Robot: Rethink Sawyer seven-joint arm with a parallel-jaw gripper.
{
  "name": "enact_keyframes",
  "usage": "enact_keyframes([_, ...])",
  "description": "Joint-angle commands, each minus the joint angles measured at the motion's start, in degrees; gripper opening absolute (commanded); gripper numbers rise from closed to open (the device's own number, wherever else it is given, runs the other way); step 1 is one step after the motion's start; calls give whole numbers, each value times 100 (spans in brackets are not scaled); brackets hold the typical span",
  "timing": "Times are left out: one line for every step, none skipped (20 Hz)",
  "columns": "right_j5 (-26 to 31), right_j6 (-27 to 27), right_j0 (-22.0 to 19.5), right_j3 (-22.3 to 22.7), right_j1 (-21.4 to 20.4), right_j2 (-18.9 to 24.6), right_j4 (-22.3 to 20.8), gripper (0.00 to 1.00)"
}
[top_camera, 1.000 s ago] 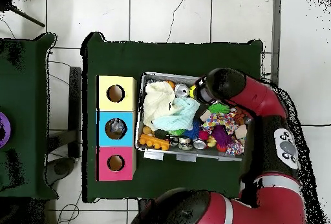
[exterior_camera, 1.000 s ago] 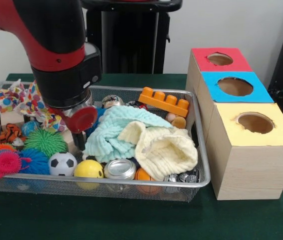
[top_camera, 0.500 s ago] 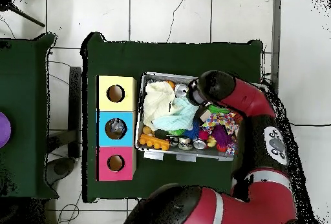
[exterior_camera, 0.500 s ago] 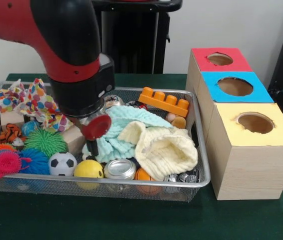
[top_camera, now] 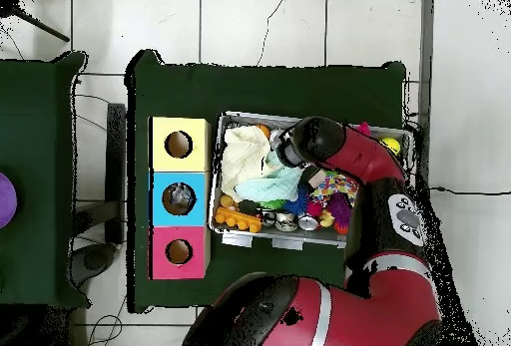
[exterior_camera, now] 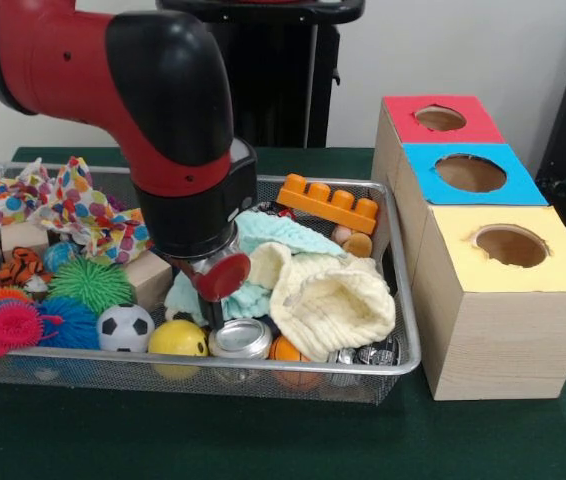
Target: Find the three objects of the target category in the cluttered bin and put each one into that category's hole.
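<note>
Bin (exterior_camera: 403, 345): wire mesh, on the green desk (exterior_camera: 263, 440), heaped full.

Contents, left to right in the front view:
- spotted cloth (exterior_camera: 73, 210);
- wooden block (exterior_camera: 148, 278);
- spiky balls, green (exterior_camera: 88, 283) and pink-and-blue (exterior_camera: 13, 325);
- toy football (exterior_camera: 125, 327);
- yellow ball (exterior_camera: 178, 338);
- metal can (exterior_camera: 240, 338), at the near rim;
- mint cloth (exterior_camera: 273, 235);
- cream cloth (exterior_camera: 328, 300);
- orange brick (exterior_camera: 328, 203), at the far rim.

Arm (exterior_camera: 163, 120): low over the bin's middle. Its wrist and a red disc (exterior_camera: 223, 277) hang above the cloths, just beside the can.

Claw: showing under the wrist in the front view, clenched; cannot tell whether it is grasping anything.

Boxes, right of the bin, near to far: yellow (exterior_camera: 508, 290), blue (exterior_camera: 468, 175), red (exterior_camera: 433, 118), each with a round hole on top. The overhead view shows something in the blue box's hole (top_camera: 179, 198); what it is cannot be told.

Bottles: no crushed clear bottle shows in the bin in either view. Any there probably lie under the cloths or the arm.

Progress, as a judgement: search stage. How many bottles are already posted cannot be settled. Left to do: uncover each remaining bottle, lift it, carry it right to its hole.
</note>
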Motion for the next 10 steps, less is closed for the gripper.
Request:
enact_keyframes([-37, 488, -139, -23, 621, 371, 155, 0])
enact_keyframes([128, 411, -159, -117, 647, 342, 139, 0])
enact_keyframes([169, 344, -191, -197, 692, 326, 110, 0])
enact_keyframes([211, 277, -223, -276, 736, 309, 81, 0])
enact_keyframes([191, 220, -270, -359, 819, 318, 61, 0])
enact_keyframes([128, 178, -307, -447, 915, 321, 37, 0])
enact_keyframes([65, 138, -340, -547, 1011, 325, 9, 0])
enact_keyframes([26, 88, -378, -639, 1095, 334, -16, 0])
enact_keyframes([0, 43, -417, -683, 1142, 352, -30, 0])
enact_keyframes([-26, -2, -456, -727, 1190, 369, -44, 0])
